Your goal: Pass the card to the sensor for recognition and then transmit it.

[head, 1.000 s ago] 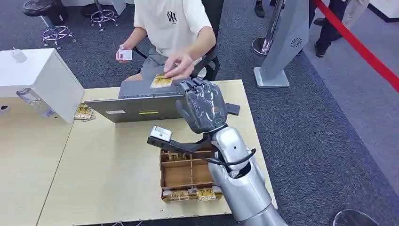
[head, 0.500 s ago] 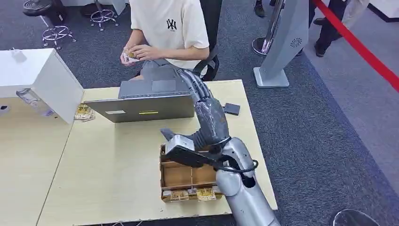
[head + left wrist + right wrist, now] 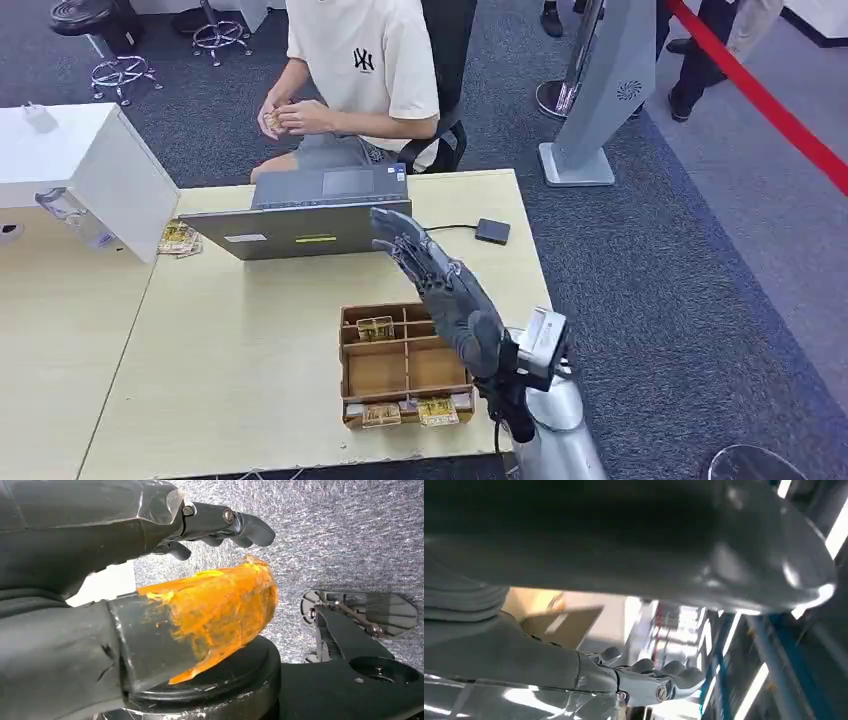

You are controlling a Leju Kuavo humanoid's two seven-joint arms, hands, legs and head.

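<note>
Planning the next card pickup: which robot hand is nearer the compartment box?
Right. The right hand is open, out over the table that holds the compartment box; the left hand hangs low over carpet.

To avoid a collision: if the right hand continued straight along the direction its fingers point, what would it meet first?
That can't be told: the right hand holds nothing and its fingertips line up with the near corner of the grey laptop's lid in the head view, but its height above is unclear.

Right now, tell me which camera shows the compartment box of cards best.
The head view: the cardboard box sits whole on the table, its dividers and cards visible, with the right hand stretched out above it. The right wrist view gives a blurred tan shape that may be it. The left wrist view looks at carpet instead.
</note>
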